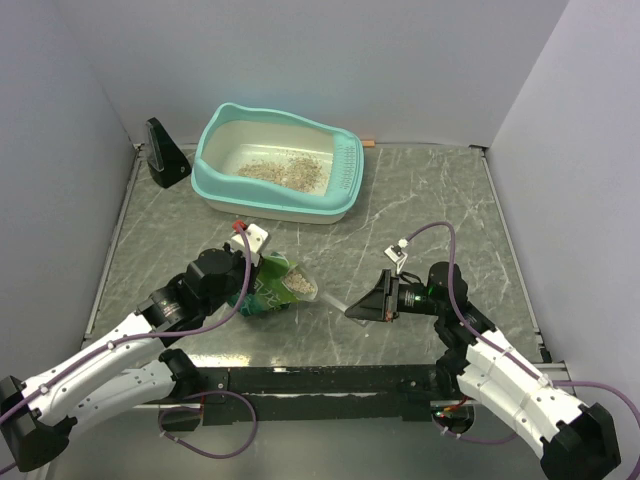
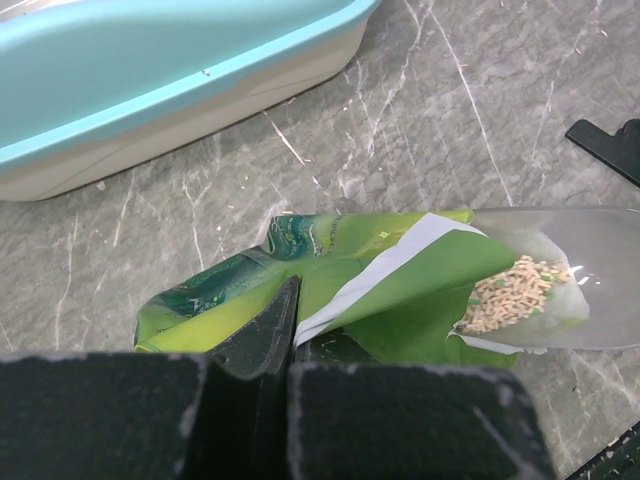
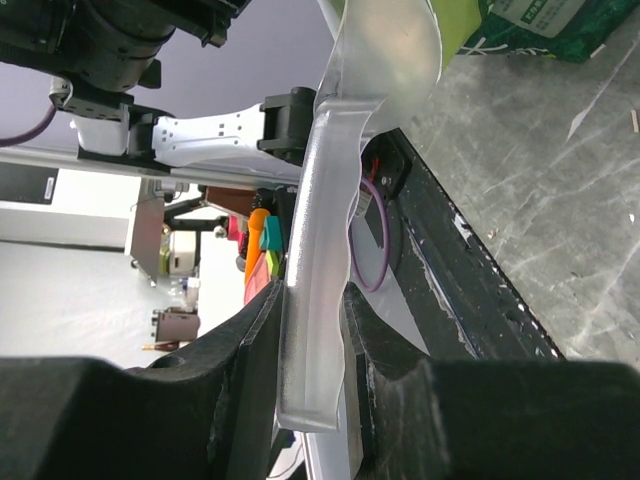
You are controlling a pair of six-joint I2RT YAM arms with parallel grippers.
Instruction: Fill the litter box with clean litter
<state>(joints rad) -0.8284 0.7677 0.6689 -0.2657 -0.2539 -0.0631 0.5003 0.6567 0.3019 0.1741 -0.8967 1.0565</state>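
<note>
Pale walls box in a grey marbled counter. At its far side, left of centre, stands the litter box, turquoise-rimmed and cream inside, with a thin scatter of clean litter on its floor (much of that floor shows bare). Nearer the arms a green pouch hangs tipped sideways in the air, the left pincer clamped on its crumpled end. A translucent scoop meets the pouch's open mouth, where more granules show; the right pincer grips the scoop's handle.

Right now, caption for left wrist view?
Left gripper clamps green pouch; litter at its mouth on the translucent scoop, litter box behind.
</note>
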